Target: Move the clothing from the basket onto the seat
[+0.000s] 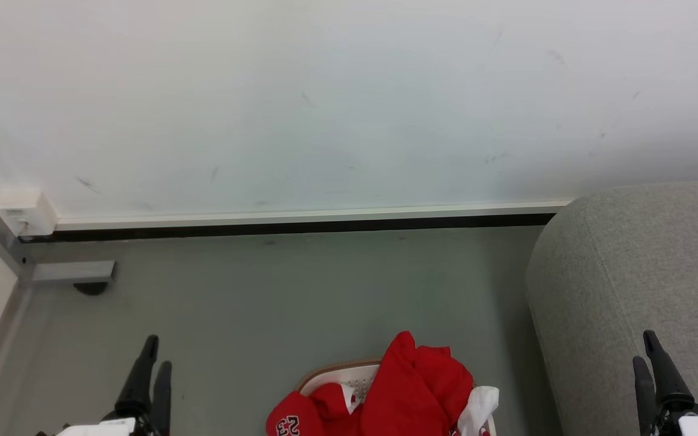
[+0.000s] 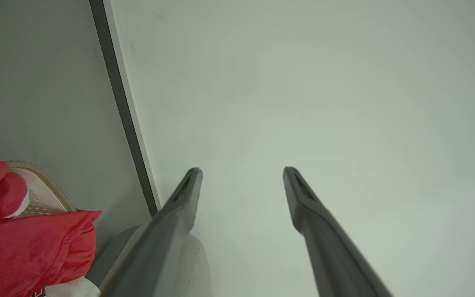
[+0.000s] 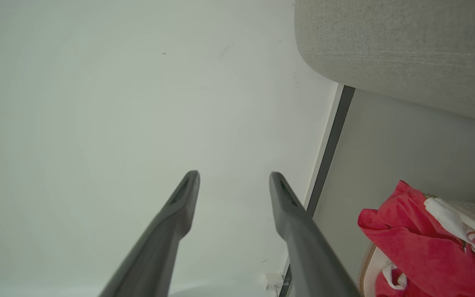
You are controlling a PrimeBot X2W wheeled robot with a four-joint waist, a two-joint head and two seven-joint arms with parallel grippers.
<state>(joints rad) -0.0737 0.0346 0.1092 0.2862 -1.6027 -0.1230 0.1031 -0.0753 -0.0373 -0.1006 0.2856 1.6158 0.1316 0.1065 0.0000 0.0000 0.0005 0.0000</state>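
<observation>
**Left gripper [image 1: 158, 354] and right gripper [image 1: 644, 348]: both released, nothing held**

Left wrist view: the two long dark fingers are spread wide. The gap between them is bare, with only the pale wall [image 1: 325, 103] behind. Nothing touches the tips.

Right wrist view: same story. The fingers are well apart, hold nothing, and point at the wall.

Head view: the left gripper sits at the lower left over the grey floor [image 1: 294, 290]. The right gripper sits at the lower right, in front of the large light grey fabric sofa seat [image 1: 640, 260]. I can't tell whether it touches the fabric.

The red sports clothing [image 1: 409, 387] with white trim is at bottom centre. It is heaped in the small white perforated plastic basket [image 1: 334, 369] with a brown rim. One piece humps up above the rim, and a "23" mark [image 1: 288, 426] shows at the lower edge. Both grippers are well apart from the pile, one on each side. The basket stands on the floor, just beside the rounded end of the sofa that fills the right of the frame.

Other things:
- A dark baseboard strip [image 1: 294, 229] runs along the foot of the wall.
- A small white box [image 1: 25, 209] sits at the wall's left end.
- A grey metal frame foot [image 1: 70, 272] is on the floor at the left.

Bare floor lies between the grippers and the basket.
</observation>
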